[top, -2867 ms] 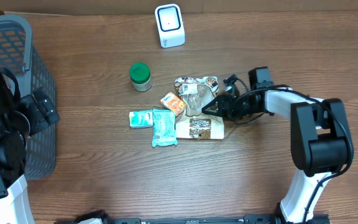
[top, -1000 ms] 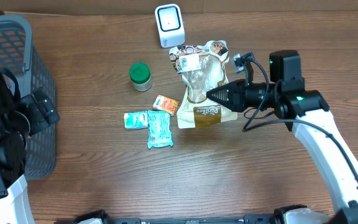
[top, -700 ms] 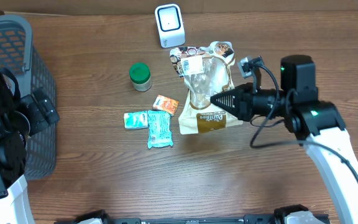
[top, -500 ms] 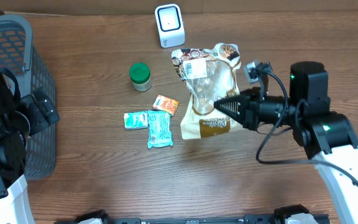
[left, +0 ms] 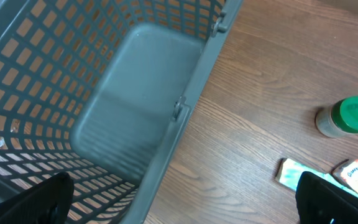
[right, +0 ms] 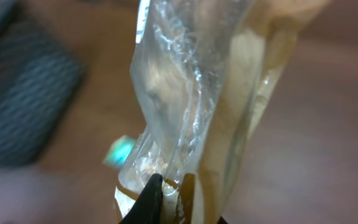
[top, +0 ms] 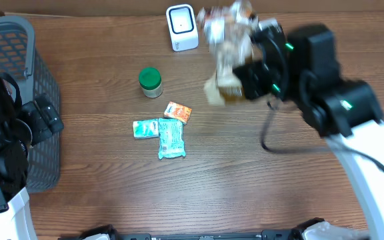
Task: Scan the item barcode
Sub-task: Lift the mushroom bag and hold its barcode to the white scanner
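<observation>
— What do we make of the right gripper (top: pixel 242 73)?
— We see it clenched on the snack bag (top: pixel 225 47). In the wrist view its jaws stand almost together. One dark finger (right: pixel 149 202) presses against the bag's tan lower part, and the clear, crinkled plastic rises above it.
— And where is the bag itself?
— From overhead we find it held above the table (top: pixel 245 193), at the far edge, just to the right of the white scanner (top: pixel 182 27). It is blurred there, so we cannot make out a barcode or tell which face points at the scanner.
— Does it touch the scanner?
— We cannot tell; the blur hides the edge between them.
— What about the left gripper (left: pixel 182 186)?
— We see it spread wide, with nothing between its jaws. Its two dark fingertips sit at the bottom corners of its wrist view, over the grey basket (left: pixel 135 93) and the wood beside it.
— What lies on the table?
— We count a jar (top: pixel 150 81) with a green lid, an orange packet (top: pixel 178 111) and two teal packets (top: pixel 172 138) side by side just below it, all well apart from both grippers
</observation>
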You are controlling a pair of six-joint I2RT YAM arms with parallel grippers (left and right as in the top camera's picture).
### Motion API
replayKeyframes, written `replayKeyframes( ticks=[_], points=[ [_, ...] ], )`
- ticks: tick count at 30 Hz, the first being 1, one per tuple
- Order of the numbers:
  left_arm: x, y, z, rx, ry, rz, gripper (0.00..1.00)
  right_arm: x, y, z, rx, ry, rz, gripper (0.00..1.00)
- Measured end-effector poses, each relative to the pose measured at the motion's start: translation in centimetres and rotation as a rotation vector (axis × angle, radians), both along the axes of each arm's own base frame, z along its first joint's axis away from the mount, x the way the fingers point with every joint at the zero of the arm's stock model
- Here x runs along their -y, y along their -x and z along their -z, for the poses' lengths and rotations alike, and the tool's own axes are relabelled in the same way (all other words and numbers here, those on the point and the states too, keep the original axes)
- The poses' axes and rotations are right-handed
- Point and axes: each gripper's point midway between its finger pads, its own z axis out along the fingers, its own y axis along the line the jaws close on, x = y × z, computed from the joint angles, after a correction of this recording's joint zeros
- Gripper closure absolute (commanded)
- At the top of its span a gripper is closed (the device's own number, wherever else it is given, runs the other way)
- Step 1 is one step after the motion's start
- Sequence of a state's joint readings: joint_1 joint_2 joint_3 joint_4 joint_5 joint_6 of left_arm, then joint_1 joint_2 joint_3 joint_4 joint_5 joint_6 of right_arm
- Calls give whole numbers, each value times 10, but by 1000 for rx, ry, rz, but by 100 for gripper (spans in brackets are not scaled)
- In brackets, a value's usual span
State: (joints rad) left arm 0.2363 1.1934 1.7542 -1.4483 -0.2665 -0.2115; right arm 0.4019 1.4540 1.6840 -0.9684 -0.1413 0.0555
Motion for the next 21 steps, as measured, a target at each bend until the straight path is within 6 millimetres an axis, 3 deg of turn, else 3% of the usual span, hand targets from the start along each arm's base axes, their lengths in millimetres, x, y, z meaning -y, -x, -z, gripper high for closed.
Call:
replayKeyframes(
  ticks=[4, 8, 12, 17, 19, 21],
  points=[
    [0, 0, 0, 0, 0, 0, 0, 0, -74, 24, 144, 197, 194, 96],
    [0, 0, 0, 0, 0, 0, 0, -6, -126, 47, 289, 387, 303, 96],
    [0, 0, 0, 2, 0, 0, 0, -23, -160, 64, 426, 566, 325, 96],
    [0, 0, 0, 0, 0, 0, 0, -46, -188, 91, 548, 782, 268, 96],
    [0, 0, 0, 0, 0, 0, 0, -50, -198, 105, 572, 863, 239, 96],
    [0, 0, 0, 0, 0, 0, 0, -54, -208, 139, 570, 981, 173, 96]
  ],
)
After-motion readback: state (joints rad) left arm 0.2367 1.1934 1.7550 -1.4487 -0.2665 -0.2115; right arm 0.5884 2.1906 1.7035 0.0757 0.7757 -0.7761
